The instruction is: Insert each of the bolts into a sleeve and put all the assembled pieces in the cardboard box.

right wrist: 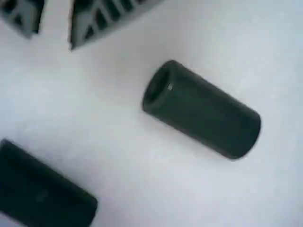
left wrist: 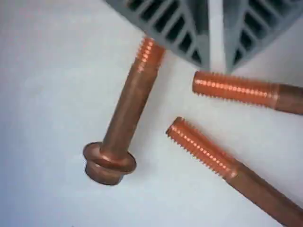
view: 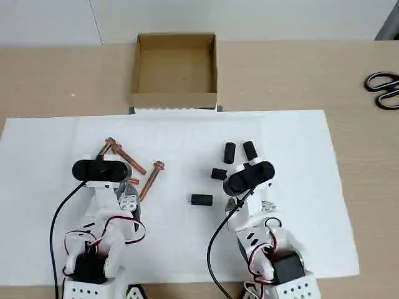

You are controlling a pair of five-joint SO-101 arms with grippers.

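Both lean low: left claw [left wrist: 217, 62] above bolts [left wrist: 128, 109], right claw [right wrist: 52, 39] above sleeves [right wrist: 201, 109].

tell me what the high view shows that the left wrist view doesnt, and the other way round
High view, not left wrist: the cardboard box, the scissors, the black sleeves and both arms.
Left wrist, not high: the left end effector, fingers slightly apart, one of them in front of the threaded end of a bolt. It also shows thread ridges and that bolt's flanged head close up.
Both: copper bolts lying on the white paper.
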